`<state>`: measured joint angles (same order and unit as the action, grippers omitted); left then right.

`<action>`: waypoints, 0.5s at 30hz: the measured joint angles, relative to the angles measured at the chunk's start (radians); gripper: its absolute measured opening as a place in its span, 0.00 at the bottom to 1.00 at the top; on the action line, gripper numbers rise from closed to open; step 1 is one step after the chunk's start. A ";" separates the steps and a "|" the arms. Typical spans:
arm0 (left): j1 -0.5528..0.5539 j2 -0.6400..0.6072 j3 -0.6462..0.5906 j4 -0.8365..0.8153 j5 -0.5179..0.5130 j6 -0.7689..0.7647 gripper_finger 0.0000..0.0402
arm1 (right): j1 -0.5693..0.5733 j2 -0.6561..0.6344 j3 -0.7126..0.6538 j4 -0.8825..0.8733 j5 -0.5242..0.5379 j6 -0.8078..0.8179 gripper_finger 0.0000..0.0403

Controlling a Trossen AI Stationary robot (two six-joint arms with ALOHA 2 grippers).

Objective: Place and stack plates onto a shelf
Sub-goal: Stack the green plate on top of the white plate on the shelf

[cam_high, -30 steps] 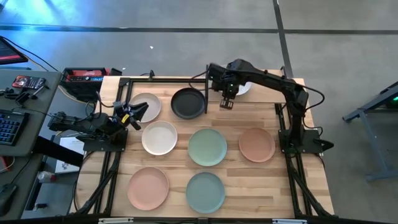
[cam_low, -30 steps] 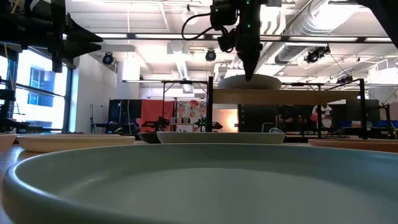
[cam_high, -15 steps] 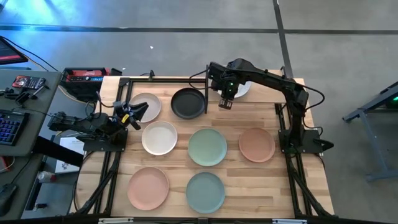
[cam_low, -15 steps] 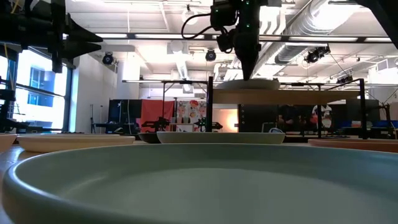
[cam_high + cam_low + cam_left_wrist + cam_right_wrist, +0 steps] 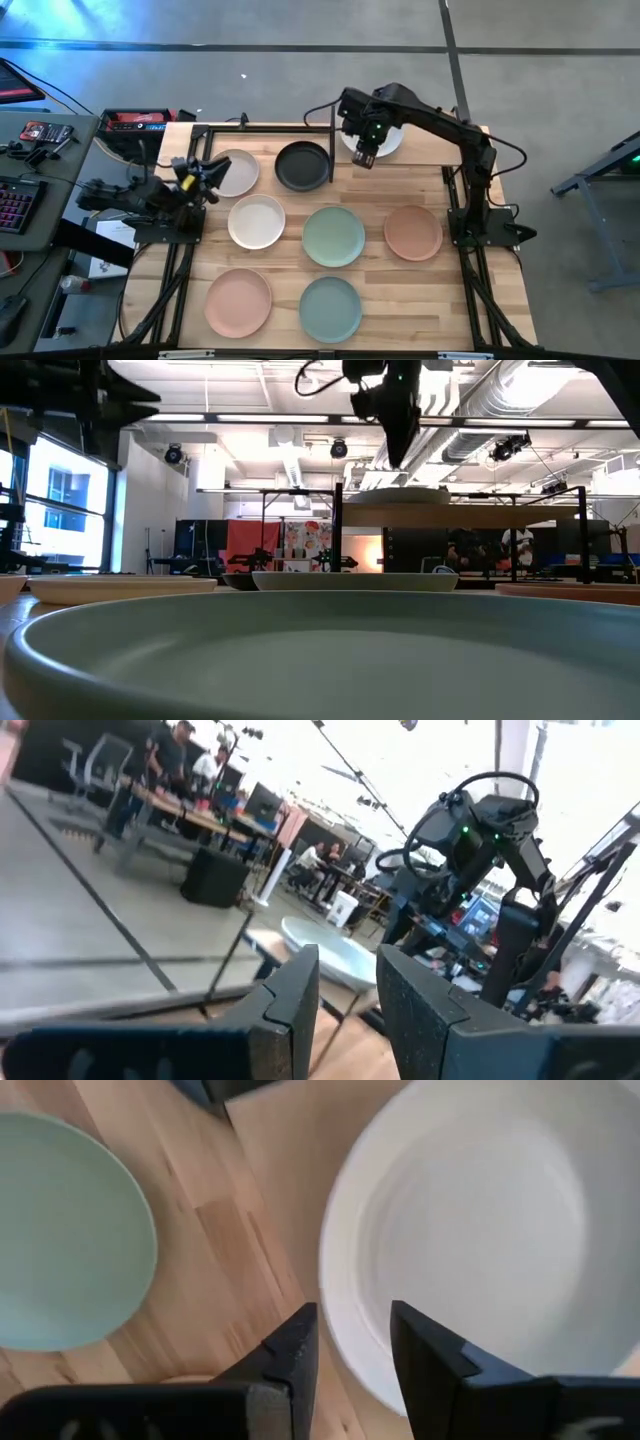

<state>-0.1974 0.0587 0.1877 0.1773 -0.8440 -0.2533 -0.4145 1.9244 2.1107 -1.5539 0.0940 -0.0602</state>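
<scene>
Hovering above the far right of the table, the right gripper (image 5: 364, 158) points straight down with its two dark fingers (image 5: 300, 1342) parted by a narrow gap and nothing between them. Directly under it lies the round white matte plate (image 5: 470, 1230), its near rim lined up with that gap but not touched by either finger. This white plate rests flat on the small pale-wood shelf with thin black metal posts (image 5: 460, 515), and in the low view the gripper's tips hang clear above the plate's top. From above, the plate shows partly hidden beneath the arm at the shelf's left half.

The left gripper (image 5: 205, 170) waits at the table's left edge, raised off the wood beside the round cream plate (image 5: 234, 172), its fingers (image 5: 290, 1005) a little apart and holding nothing.

On the slatted wooden tabletop (image 5: 400, 290) the other plates lie singly, apart from one another: a round black plate (image 5: 302, 166) just left of the shelf's post, a second cream plate (image 5: 256, 221), a pale sage-green plate (image 5: 334, 236), a salmon-pink plate (image 5: 413, 232), a lighter pink plate (image 5: 239, 301) and a grey-green plate (image 5: 330, 305) nearest the low camera.
</scene>
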 joint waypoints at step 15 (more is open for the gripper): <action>0.000 0.413 0.368 -0.026 0.084 0.408 0.23 | 0.012 -0.022 0.229 0.025 -0.183 0.172 0.25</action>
<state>-0.1970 0.4715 0.5556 0.1511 -0.7598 0.1542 -0.4026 1.9024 2.3395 -1.5293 -0.0886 0.1116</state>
